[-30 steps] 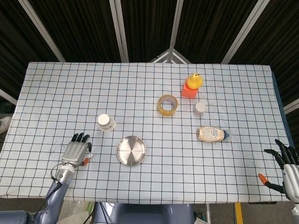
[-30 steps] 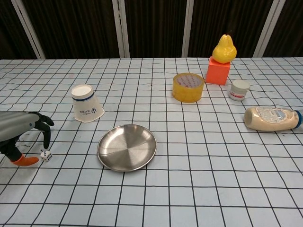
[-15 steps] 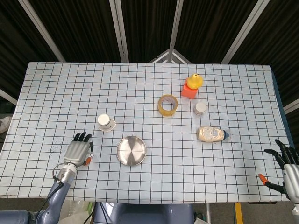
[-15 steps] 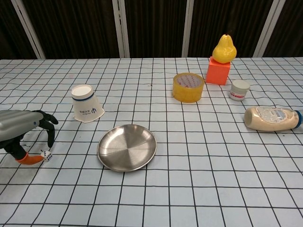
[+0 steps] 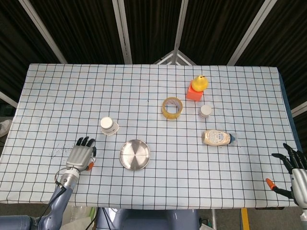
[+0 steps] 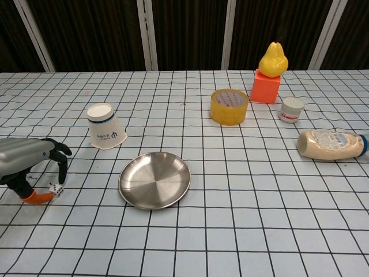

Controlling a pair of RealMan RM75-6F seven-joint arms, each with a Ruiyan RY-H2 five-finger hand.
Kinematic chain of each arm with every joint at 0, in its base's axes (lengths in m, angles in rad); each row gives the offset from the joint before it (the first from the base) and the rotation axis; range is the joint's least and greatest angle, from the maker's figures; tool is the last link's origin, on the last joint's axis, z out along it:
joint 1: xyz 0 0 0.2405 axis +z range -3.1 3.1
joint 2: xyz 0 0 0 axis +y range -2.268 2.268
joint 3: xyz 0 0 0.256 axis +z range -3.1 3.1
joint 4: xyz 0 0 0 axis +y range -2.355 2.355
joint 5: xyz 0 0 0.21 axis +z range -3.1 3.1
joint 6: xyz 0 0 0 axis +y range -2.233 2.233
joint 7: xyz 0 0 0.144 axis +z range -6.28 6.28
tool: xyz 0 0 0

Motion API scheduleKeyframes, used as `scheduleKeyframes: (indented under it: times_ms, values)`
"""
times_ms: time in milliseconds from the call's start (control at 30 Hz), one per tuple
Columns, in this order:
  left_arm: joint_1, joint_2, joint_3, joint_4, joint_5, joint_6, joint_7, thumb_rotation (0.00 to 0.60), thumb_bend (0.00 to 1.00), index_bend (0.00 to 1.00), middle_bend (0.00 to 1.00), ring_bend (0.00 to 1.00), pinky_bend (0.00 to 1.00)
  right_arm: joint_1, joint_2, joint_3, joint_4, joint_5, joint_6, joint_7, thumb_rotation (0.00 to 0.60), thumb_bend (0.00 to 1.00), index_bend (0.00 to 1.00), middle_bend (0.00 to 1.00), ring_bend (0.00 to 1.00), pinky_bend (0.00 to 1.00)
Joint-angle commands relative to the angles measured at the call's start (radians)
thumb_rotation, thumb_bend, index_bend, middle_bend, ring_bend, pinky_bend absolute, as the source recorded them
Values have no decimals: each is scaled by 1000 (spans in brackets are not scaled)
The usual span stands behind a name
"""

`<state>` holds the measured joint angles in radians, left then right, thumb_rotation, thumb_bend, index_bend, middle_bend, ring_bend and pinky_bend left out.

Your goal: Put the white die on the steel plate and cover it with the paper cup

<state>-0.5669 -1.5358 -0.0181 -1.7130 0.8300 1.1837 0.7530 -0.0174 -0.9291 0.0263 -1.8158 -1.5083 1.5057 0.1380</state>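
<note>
The left robot hand [image 6: 26, 167] is low over the near left part of the counter [image 6: 242, 231], with its dark fingers [image 6: 60, 164] curved down around the white die [image 6: 56, 190]. The orange thumb tip lies just beside the die on its left side and one dark fingertip comes down on its far side. The die sits on the counter cloth, and I cannot tell if the fingers really press it or only stand very close. In the head view this hand [image 5: 80, 155] covers the die only partly.

The steel plate [image 6: 154, 180] lies on the counter to the right of the die, apart from it. The paper cup [image 6: 105, 127] stands upside down and a little tilted, on the far side of the plate and to its left.

The right robot hand [image 5: 297, 175] is at the near right edge of the counter, fingers spread and holding nothing.

Further away there are a yellow tape roll [image 6: 229, 106], an orange block [image 6: 266, 86] with a yellow pear [image 6: 273, 59] on top, a small white jar [image 6: 292, 109], and a sauce bottle [image 6: 331, 144] lying on its side at the right.
</note>
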Motion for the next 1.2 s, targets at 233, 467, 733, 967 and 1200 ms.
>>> scheduleKeyframes:
  times_ms: [233,467,733,967,1200]
  values:
    - [-3,-2,0,2,4,-6,-2,600,443,477,98,0,0,0,0,0,2,0,-1,2,600,234,256,51,85,0]
    - [-5,-3,1,4,-1,-8,4,600,460,488,100,0,0,0,0,-1,4,-1,-1,4,600,234,256,51,85,0]
    - [-6,-2,0,3,-4,-6,5,600,460,492,100,0,0,2,-3,-1,4,-1,-3,1,600,235,256,51,86,0]
    - [-6,-2,1,2,-7,-5,8,600,482,507,105,0,0,1,-3,-1,2,0,-2,1,600,234,256,51,86,0]
    - [-3,-6,-7,-1,-4,-11,-21,600,500,522,109,0,0,1,-3,-2,4,0,-5,1,600,234,256,51,85,0]
